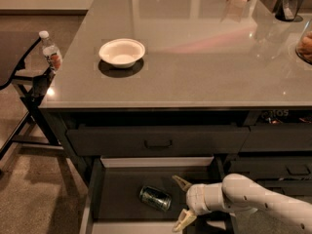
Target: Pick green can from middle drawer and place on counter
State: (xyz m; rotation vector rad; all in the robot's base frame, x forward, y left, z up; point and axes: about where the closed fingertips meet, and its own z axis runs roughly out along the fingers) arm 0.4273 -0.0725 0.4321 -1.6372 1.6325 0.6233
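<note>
Tool (176,203) is sitting low inside the middle drawer (156,162), fingers spread wide, gripping nothing. Green can (155,198) is lying on its side on the drawer floor, just beyond the fingertips, apparently not touching. Bare floor is showing past the can. Desk (204,67) above is carrying a white bowl (122,52).

We see our gripper (181,202) low in the view, pointing left. Its two pale fingers (181,182) are spread wide, one above the other, and hold nothing. Just behind them sits the rounded white wrist (204,199) — and behind that the forearm (263,201) runs rightward, sloping slightly down.
</note>
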